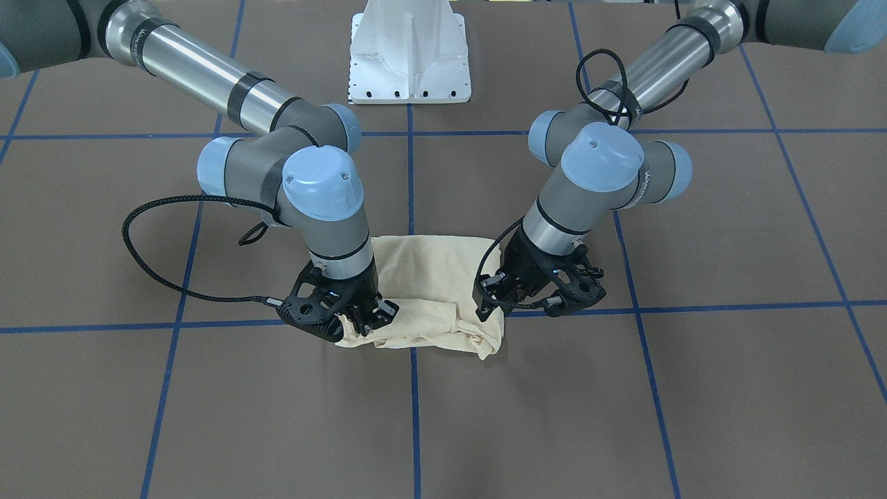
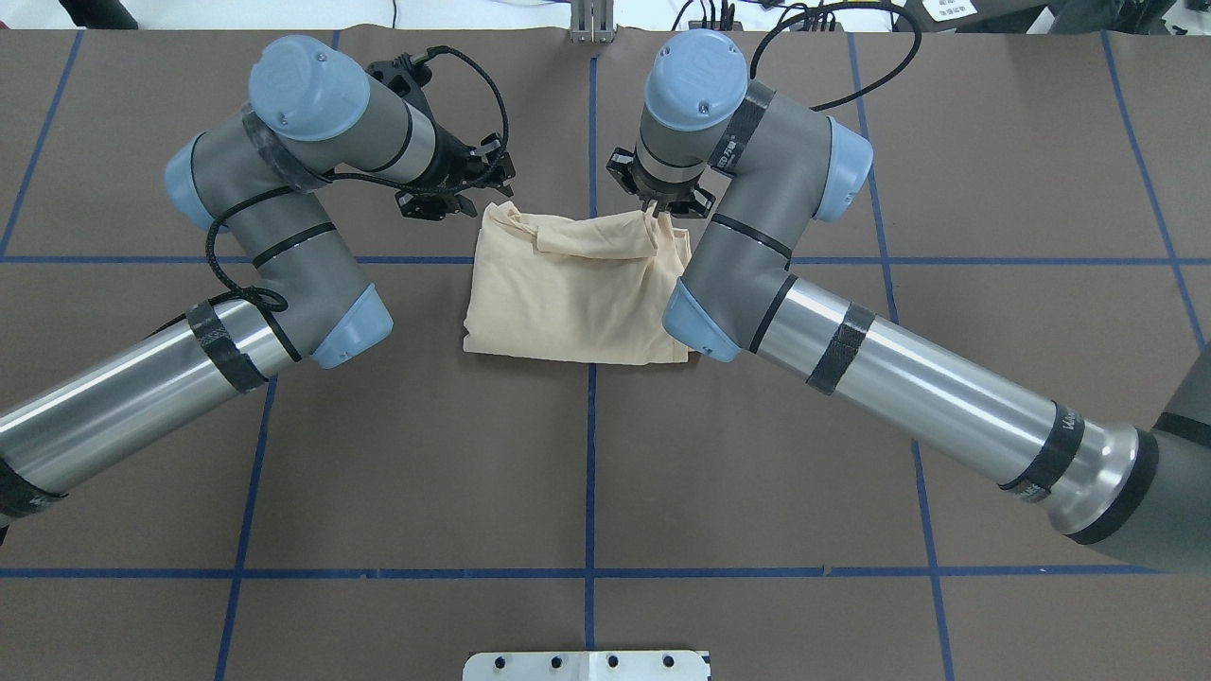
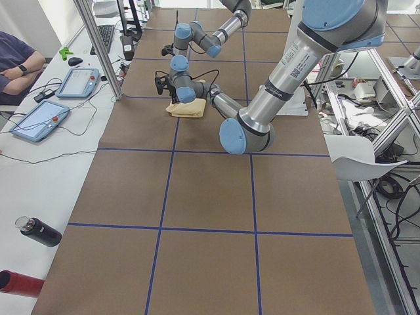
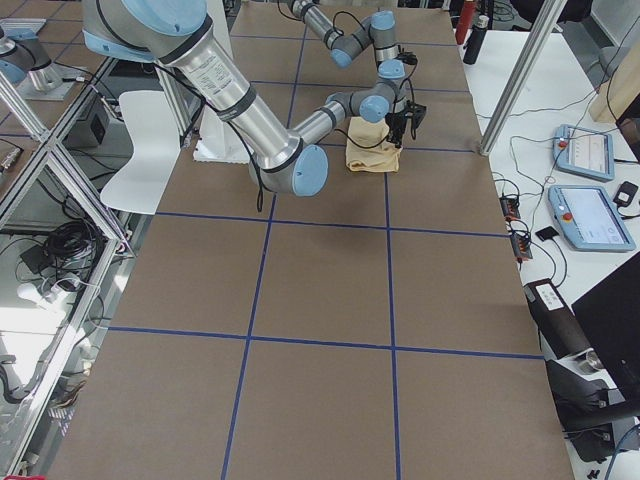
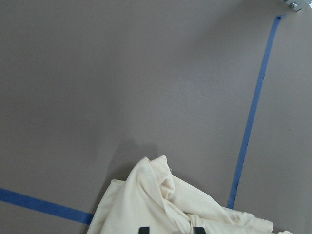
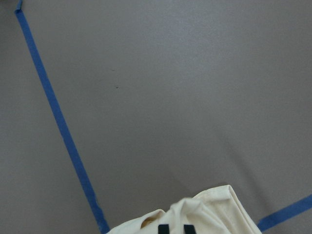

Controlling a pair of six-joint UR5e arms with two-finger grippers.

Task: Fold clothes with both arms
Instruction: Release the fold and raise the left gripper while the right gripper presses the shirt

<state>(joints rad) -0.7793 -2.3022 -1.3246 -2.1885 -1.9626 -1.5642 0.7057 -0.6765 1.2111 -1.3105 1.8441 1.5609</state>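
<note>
The pale cream-yellow shirt (image 2: 568,293) lies folded into a rough rectangle at the table's middle, print hidden; it also shows in the front view (image 1: 429,277). My right gripper (image 2: 656,210) is at its far right corner, fingertips close together with a bunch of cloth (image 6: 214,209) pinched and pulled up between them. My left gripper (image 2: 470,194) is at the far left corner. In the left wrist view its fingertips (image 5: 144,229) stand wider apart, with the rumpled shirt edge (image 5: 146,200) between them.
The white pedestal base (image 1: 410,55) stands behind the shirt. Blue tape lines (image 2: 591,426) grid the brown table. Beyond the far edge is a bench with tablets (image 3: 79,82), a seated person (image 3: 16,62) and a dark bottle (image 3: 39,231).
</note>
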